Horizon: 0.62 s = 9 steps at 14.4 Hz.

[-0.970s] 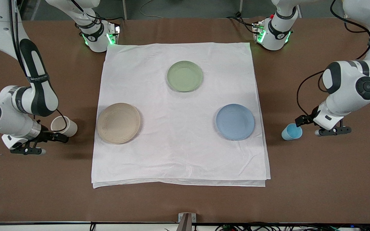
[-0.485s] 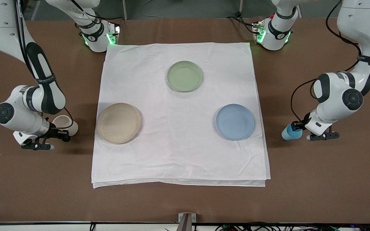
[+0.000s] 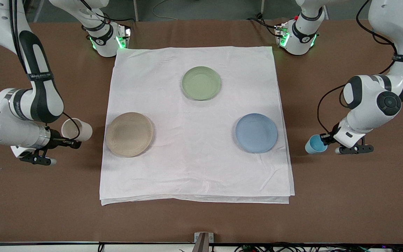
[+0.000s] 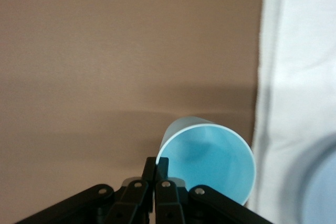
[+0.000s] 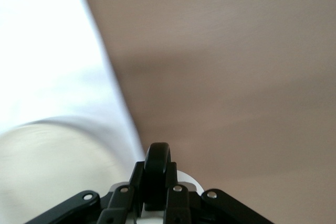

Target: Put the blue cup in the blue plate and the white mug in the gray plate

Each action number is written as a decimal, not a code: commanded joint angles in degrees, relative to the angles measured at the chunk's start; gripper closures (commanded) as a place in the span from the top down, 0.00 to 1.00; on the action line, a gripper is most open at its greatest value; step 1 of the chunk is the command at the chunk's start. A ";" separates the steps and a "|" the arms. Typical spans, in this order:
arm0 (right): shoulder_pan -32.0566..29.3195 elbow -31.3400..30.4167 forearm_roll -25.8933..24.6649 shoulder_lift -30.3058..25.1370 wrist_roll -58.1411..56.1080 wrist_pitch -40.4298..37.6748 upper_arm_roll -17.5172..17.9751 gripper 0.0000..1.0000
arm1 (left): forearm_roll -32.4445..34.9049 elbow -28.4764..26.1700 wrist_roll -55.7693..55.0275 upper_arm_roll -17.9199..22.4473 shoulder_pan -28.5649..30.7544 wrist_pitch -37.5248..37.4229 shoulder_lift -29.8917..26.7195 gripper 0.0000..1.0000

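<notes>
The white mug is tilted and held by its rim in my right gripper, over the brown table beside the beige-tan gray plate. My right gripper is shut on that rim. The light-blue cup is tilted in my left gripper, over the brown table beside the blue plate. In the left wrist view my left gripper pinches the rim of the cup. Both plates are empty.
A white cloth covers the table's middle and carries both plates and a sage-green plate, which lies farther from the front camera. Both arms' bases stand at the table's farthest edge. The cloth edge shows by the cup.
My right gripper has raised the mug and carried it a little toward the gray plate. My left arm has come down slightly, and the blue cup now tilts in its grip.
</notes>
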 commanded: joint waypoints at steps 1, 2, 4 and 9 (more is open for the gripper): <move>6.78 -5.93 2.16 -4.33 11.04 2.58 0.21 0.00 | 0.51 -0.52 -5.12 -4.89 -0.05 -8.40 -6.73 0.00; 8.97 -7.59 2.43 -4.86 13.16 4.86 0.47 0.00 | 0.25 -1.04 -8.02 -6.83 -0.05 -9.30 -7.00 0.00; 12.14 -10.94 2.43 -5.13 15.89 9.60 0.48 0.00 | 0.25 -2.62 -17.31 -12.35 -0.13 -8.78 -6.13 0.00; 14.27 -14.20 1.90 -3.55 16.87 18.06 0.39 0.02 | 0.51 -3.60 -25.35 -15.37 -2.15 -2.21 -0.51 0.00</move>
